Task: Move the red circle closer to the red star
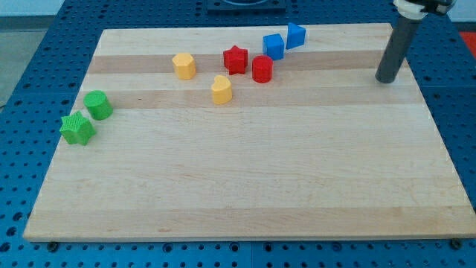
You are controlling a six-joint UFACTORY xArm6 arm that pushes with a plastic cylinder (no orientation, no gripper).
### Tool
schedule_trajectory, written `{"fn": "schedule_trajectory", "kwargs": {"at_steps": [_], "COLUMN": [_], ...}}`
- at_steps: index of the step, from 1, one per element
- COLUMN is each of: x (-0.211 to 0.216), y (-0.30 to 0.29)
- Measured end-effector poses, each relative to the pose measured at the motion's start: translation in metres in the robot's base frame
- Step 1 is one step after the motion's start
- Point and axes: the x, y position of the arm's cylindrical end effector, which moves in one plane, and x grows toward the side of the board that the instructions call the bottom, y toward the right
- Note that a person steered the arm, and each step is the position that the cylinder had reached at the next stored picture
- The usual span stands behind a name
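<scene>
The red circle stands near the top middle of the wooden board. The red star is just to its left and slightly higher, with a small gap between them. My tip rests on the board at the view's upper right, far to the right of both red blocks and touching no block.
Two blue blocks sit just above and right of the red circle. A yellow hexagon and a yellow heart lie left of the red star. A green circle and a green star sit at the left edge.
</scene>
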Motion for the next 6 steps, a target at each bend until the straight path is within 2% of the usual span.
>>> {"fn": "schedule_trajectory", "kwargs": {"at_steps": [5,6], "x": [-0.01,-0.008], "y": [0.0,-0.018]}}
